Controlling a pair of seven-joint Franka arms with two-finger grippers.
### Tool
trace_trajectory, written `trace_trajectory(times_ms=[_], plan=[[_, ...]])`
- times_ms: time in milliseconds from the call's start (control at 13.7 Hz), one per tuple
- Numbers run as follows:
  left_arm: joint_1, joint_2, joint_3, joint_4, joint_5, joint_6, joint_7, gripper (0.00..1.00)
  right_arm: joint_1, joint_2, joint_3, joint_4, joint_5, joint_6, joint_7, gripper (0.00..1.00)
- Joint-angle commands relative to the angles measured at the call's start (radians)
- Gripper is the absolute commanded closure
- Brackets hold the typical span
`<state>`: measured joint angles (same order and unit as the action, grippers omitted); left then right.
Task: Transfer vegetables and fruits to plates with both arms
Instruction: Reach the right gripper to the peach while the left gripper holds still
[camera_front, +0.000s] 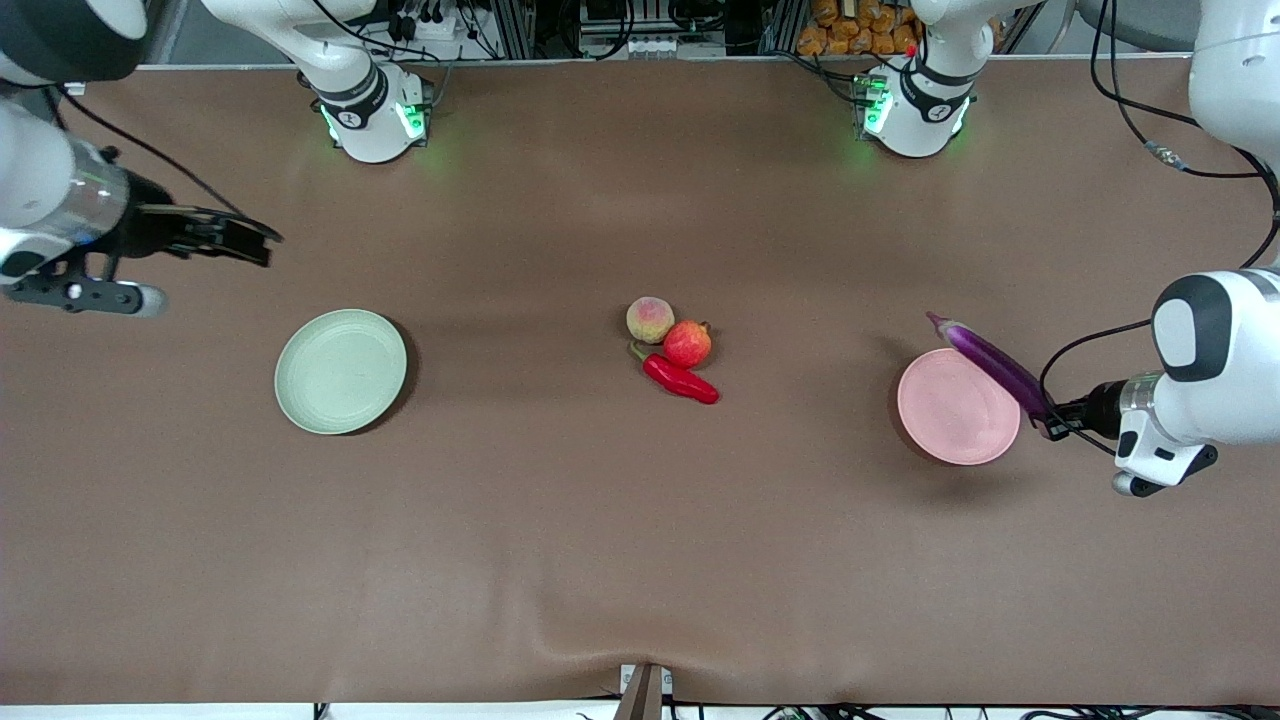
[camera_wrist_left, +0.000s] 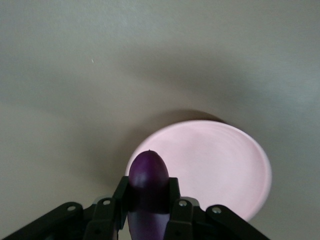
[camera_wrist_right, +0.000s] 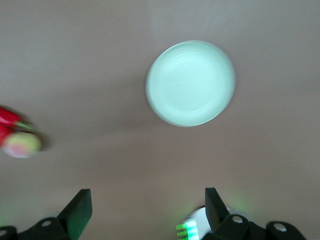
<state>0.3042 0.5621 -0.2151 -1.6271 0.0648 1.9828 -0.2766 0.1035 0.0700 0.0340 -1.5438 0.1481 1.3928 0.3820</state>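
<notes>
My left gripper (camera_front: 1045, 415) is shut on one end of the long purple eggplant (camera_front: 988, 362), which hangs slanted in the air over the pale pink plate (camera_front: 950, 415). From the left wrist, the eggplant (camera_wrist_left: 148, 175) sits between the black fingers (camera_wrist_left: 175, 192) with the pink plate (camera_wrist_left: 220, 165) below. My right gripper (camera_front: 262, 243) stands open and empty, up over the table at the right arm's end. The pale green plate (camera_front: 340, 371) lies bare. The peach (camera_front: 650, 319), pomegranate (camera_front: 688, 343) and red chili pepper (camera_front: 680, 379) lie bunched mid-table.
The right wrist view shows the green plate (camera_wrist_right: 190, 83), the peach (camera_wrist_right: 21, 144) and the chili (camera_wrist_right: 9, 116). The arms' green-lit bases (camera_front: 375, 115) stand along the table's edge farthest from the front camera. A brown cloth covers the table.
</notes>
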Motion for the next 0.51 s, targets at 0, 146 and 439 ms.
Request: trace_trajectory(times_ms=[0,146,439], plan=[[0.004,0.033,-0.013,0.004,0.038,0.037,0.069,1.0,0.033,0.042,-0.005,0.01,0.149,0.029,0.203,0.0],[-0.007,0.048,-0.01,0.015,0.038,0.044,0.091,1.0,0.123,0.059,-0.006,0.004,0.156,0.08,0.36,0.0],[-0.005,0.087,-0.01,0.05,0.038,0.05,0.091,1.0,0.264,0.122,-0.006,0.002,0.154,0.176,0.546,0.0]])
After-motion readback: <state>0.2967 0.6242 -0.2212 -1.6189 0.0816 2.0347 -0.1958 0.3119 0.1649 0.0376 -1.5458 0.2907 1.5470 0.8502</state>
